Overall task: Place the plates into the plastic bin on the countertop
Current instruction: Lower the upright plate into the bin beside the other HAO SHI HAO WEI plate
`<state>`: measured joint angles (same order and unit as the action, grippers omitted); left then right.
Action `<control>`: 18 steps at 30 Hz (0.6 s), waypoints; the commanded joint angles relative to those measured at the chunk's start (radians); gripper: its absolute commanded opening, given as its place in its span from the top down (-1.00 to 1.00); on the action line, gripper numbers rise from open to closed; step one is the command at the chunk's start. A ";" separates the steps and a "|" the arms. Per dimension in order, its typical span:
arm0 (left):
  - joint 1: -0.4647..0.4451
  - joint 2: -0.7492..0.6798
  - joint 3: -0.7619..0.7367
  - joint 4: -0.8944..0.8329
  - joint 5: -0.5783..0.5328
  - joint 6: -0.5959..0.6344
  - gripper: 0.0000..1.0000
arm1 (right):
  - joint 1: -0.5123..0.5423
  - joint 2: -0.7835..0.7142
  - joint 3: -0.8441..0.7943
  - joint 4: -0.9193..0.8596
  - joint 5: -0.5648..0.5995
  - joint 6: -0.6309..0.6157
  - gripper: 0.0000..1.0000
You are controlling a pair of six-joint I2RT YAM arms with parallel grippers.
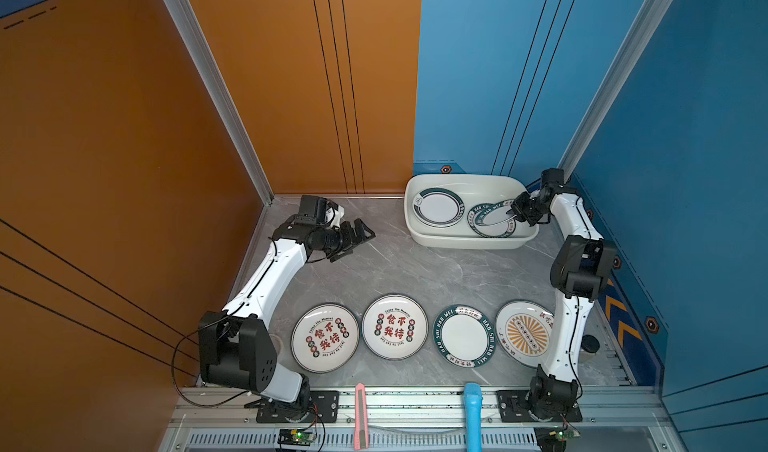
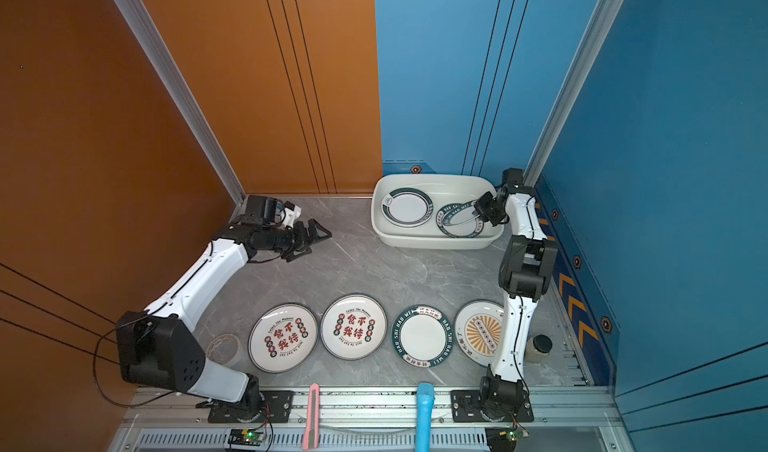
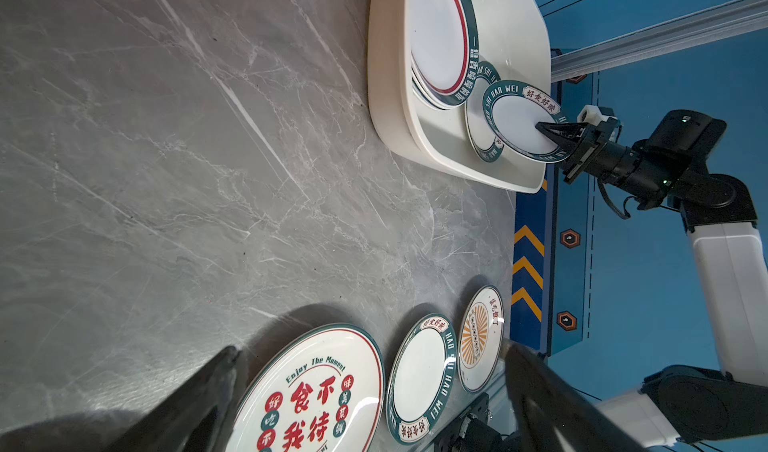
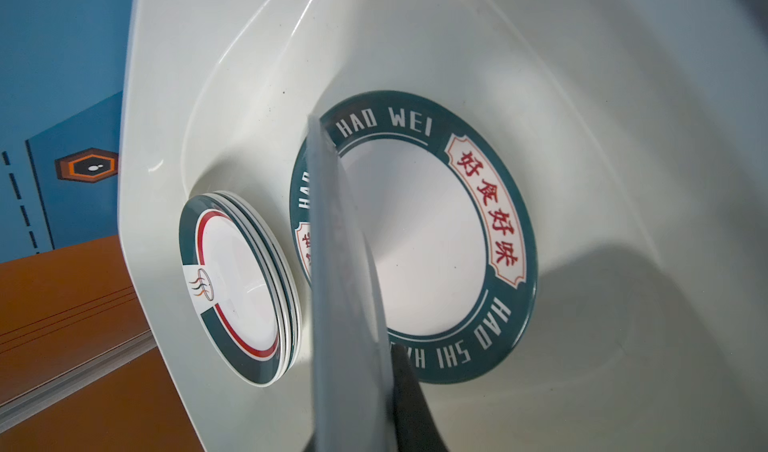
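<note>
countertop (image 1: 415,271): grey marble with white veins; everything stands on it.
bin (image 1: 465,242): white tub at the far right of the countertop, with plates in both halves.
red-character plates (image 1: 325,337) (image 1: 395,327): two side by side at the left of the near row, both reading "Enjoy The Moment" over 食不我待. They lie well away from both grippers.
green-rimmed plate (image 1: 464,336): third in the row, with "HAO SHI HAO WEI" round its rim.
sunburst plate (image 1: 524,333): right end of the row, its edge hidden behind the right arm (image 1: 567,337).
stack (image 1: 438,206): plates piled flat in the bin's left half. The top one has a green rim, a red inner ring and a small steam emblem.
flat plate (image 4: 436,242): lies on the bin floor in the right half, reading "HAO SHI HAO WEI" and 好食好味.
held plate (image 3: 519,125): same lettering, tilted above the flat plate inside the bin, its right rim in the right gripper.
left gripper (image 1: 353,246): jaws wide apart and holding nothing, above bare countertop left of the bin.
right gripper (image 1: 510,213): over the bin's right end, jaws clamped on the held plate's rim.
</note>
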<state>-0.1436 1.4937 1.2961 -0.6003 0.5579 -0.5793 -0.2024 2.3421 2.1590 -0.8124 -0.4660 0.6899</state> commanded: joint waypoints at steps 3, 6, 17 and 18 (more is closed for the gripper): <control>0.009 -0.008 -0.005 -0.019 0.040 0.025 -0.96 | 0.000 0.016 0.036 -0.028 0.021 0.027 1.00; 0.009 -0.006 -0.002 -0.019 0.045 0.026 -0.95 | 0.000 0.026 0.036 -0.044 0.027 0.026 1.00; 0.010 -0.035 -0.038 -0.019 0.042 0.024 -0.95 | 0.005 0.042 0.005 -0.088 0.066 -0.004 0.99; 0.010 -0.037 -0.042 -0.018 0.040 0.023 -0.95 | 0.005 0.042 -0.001 -0.091 0.068 -0.007 0.98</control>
<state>-0.1421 1.4883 1.2743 -0.5999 0.5873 -0.5716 -0.2024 2.3627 2.1590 -0.8543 -0.4389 0.7036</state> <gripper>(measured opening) 0.974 0.133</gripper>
